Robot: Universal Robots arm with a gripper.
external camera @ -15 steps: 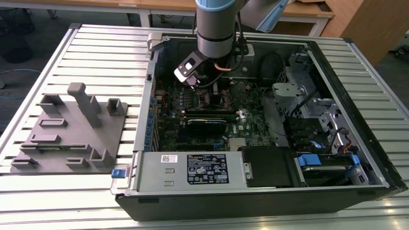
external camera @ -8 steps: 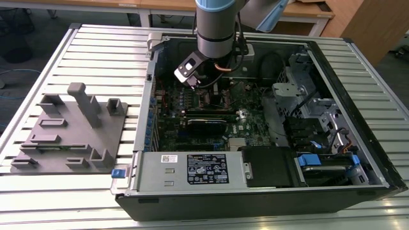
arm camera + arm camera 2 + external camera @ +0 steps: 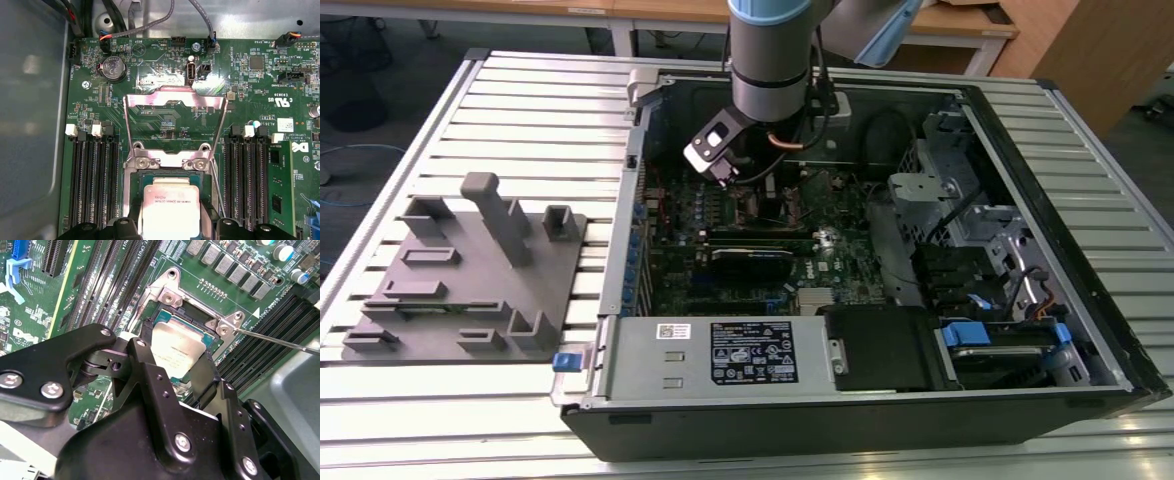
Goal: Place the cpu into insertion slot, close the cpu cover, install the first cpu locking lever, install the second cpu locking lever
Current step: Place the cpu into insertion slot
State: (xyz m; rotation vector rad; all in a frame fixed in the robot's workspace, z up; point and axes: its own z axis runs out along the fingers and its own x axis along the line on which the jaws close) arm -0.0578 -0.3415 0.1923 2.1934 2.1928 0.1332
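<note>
The cpu [image 3: 170, 205] is a silvery square chip lying over the insertion slot [image 3: 150, 176], whose dark rim shows along one side of it. My gripper [image 3: 170, 226] has a black finger pressed against each of two opposite sides of the cpu [image 3: 175, 345], shut on it. The cpu cover [image 3: 172, 97], a thin metal frame, stands flipped up and back from the slot. A thin wire locking lever [image 3: 280, 342] runs out from the socket's corner, unlatched. In the exterior view the gripper [image 3: 754, 185] reaches down into the open computer case.
Long black memory slots [image 3: 95, 185] flank the socket on both sides. The green circuit board [image 3: 720, 270] lies inside the open case [image 3: 627, 330], with drive bays and cables at the exterior view's right. A grey fixture block [image 3: 467, 270] sits on the slatted table at its left.
</note>
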